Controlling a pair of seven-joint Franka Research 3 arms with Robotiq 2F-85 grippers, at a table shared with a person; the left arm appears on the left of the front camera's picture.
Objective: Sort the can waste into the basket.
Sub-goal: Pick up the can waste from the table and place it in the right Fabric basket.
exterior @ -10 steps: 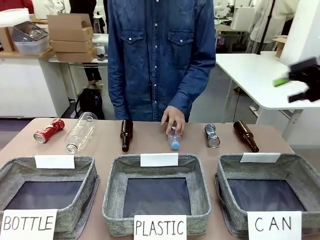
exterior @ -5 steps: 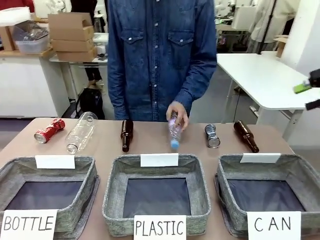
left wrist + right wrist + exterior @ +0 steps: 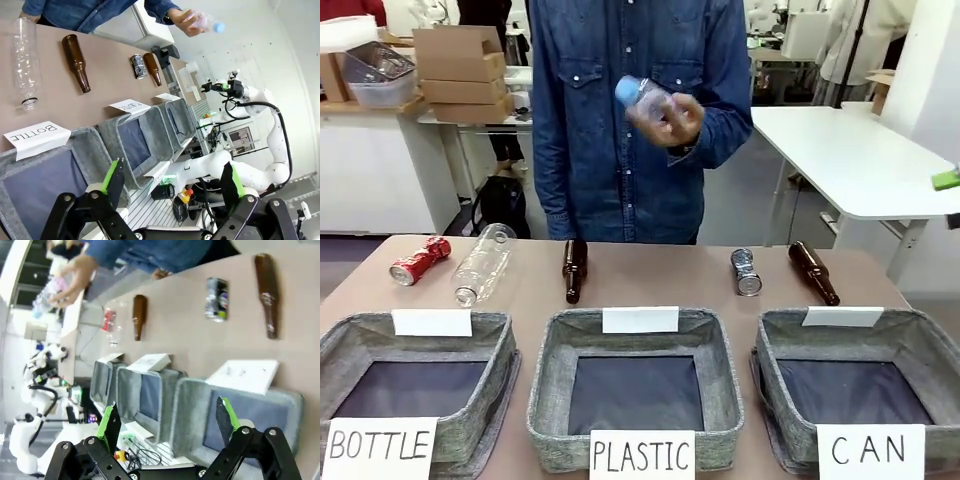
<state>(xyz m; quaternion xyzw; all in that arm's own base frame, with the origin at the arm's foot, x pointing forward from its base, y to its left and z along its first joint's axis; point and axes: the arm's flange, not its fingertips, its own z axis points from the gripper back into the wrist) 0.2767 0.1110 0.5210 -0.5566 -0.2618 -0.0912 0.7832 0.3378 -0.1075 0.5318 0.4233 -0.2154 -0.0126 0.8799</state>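
Note:
The silver can (image 3: 745, 272) lies right of the table's middle, beyond the gap between the PLASTIC and CAN baskets. At the far left lies the red can (image 3: 418, 261). My right gripper (image 3: 167, 422) is open and holds nothing; it hovers above the near side of the CAN basket (image 3: 192, 412), with the silver can (image 3: 217, 299) and the red can (image 3: 108, 319) farther off. One of its green pads (image 3: 946, 180) shows at the front view's right edge. My left gripper (image 3: 172, 180) is open and holds nothing, high over the BOTTLE basket (image 3: 90, 145); the silver can (image 3: 136, 66) lies far ahead.
A person in a denim shirt holds a small clear plastic bottle (image 3: 655, 105) at chest height. Two brown glass bottles (image 3: 573, 268) (image 3: 814, 272) and a large clear plastic bottle (image 3: 482, 264) lie on the table. The PLASTIC basket (image 3: 548, 390) stands in the middle.
The person's hand has lifted the small plastic bottle off the table to chest height. My right gripper has drifted right to the picture's edge. The cans have not moved.

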